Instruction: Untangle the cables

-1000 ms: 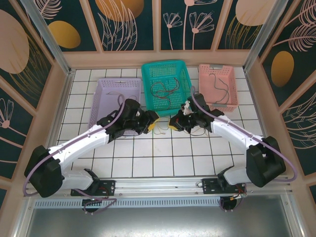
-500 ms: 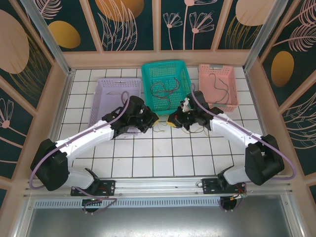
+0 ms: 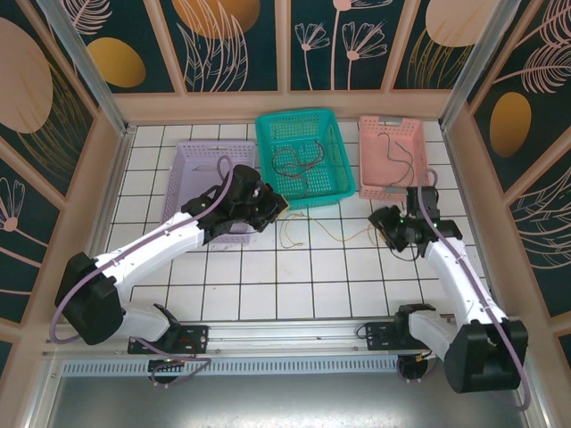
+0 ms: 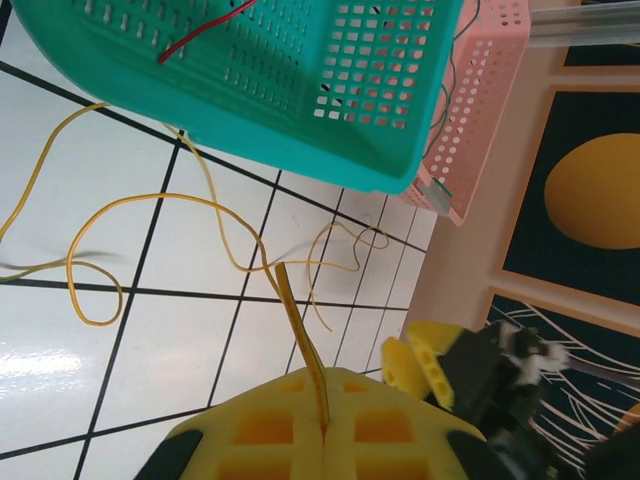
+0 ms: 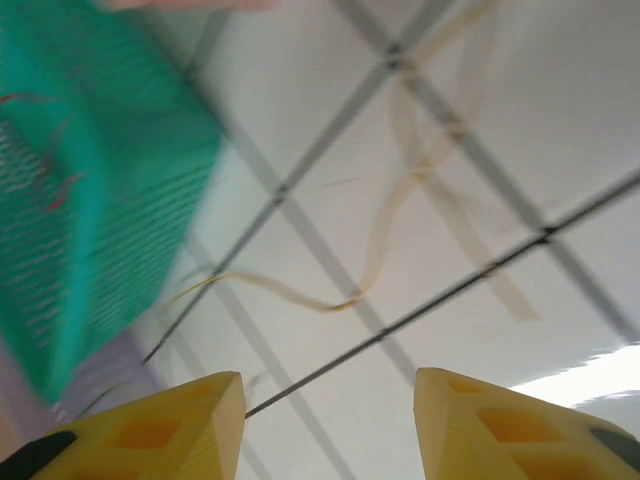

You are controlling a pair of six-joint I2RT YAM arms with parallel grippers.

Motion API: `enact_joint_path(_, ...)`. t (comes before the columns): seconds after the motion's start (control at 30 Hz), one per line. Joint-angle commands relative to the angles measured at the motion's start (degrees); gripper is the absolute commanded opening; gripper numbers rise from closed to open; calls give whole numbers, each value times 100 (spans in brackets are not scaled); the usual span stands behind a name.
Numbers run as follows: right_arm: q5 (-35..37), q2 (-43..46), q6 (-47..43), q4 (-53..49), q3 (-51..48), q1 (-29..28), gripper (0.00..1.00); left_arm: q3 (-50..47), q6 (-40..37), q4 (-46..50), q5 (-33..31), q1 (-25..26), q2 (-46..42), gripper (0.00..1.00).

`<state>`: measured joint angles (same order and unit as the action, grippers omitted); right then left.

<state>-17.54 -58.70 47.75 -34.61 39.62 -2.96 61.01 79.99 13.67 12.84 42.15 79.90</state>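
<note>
Left wrist view finds the left gripper [image 4: 322,428] clamped shut on a yellow cable [image 4: 215,205] looping across the tiles [image 4: 60,340] beside the teal basket [image 4: 380,150], the right gripper [image 5: 328,390] open and empty; a hard pull could cinch those loops into a knot.

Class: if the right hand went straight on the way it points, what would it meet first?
Most likely the white tiled table, beside the loose yellow wire. The green basket sits off to the side. Blur makes depth unsure.
</note>
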Motion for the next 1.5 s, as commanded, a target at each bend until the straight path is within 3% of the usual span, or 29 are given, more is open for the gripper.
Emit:
enact_joint_path(0.0,320,-108,-287,-200,-502,358,48,258,-206,191,-52,20,-15,0)
enact_joint_path(0.27,-107,-422,-203,870,-1030,419,43,315,-267,239,-27,21,16,0)
enact_joint_path(0.6,-344,-651,-41,1357,-1171,408,29,262,-238,206,-25,19,-15,0)
enact_joint_path(0.9,-434,-660,115,1547,-1320,314,25,236,-211,136,-10,16,-14,0)
enact_joint_path(1.0,-467,-700,190,1715,-1334,298,19,240,-211,127,-1,17,-4,0)
enact_joint_path(1.07,-448,-738,202,1747,-1310,290,9,236,-211,119,6,21,-5,0)
enact_joint_path(1.13,-353,-751,156,1673,-1271,274,0,251,-211,125,1,19,-5,0)
enact_joint_path(1.3,628,-486,-265,722,-781,180,0,890,-698,846,-662,-84,-130,0)
enact_joint_path(1.47,1724,-282,-555,-272,-256,167,0,2772,-1755,2086,-2003,-997,-270,0)
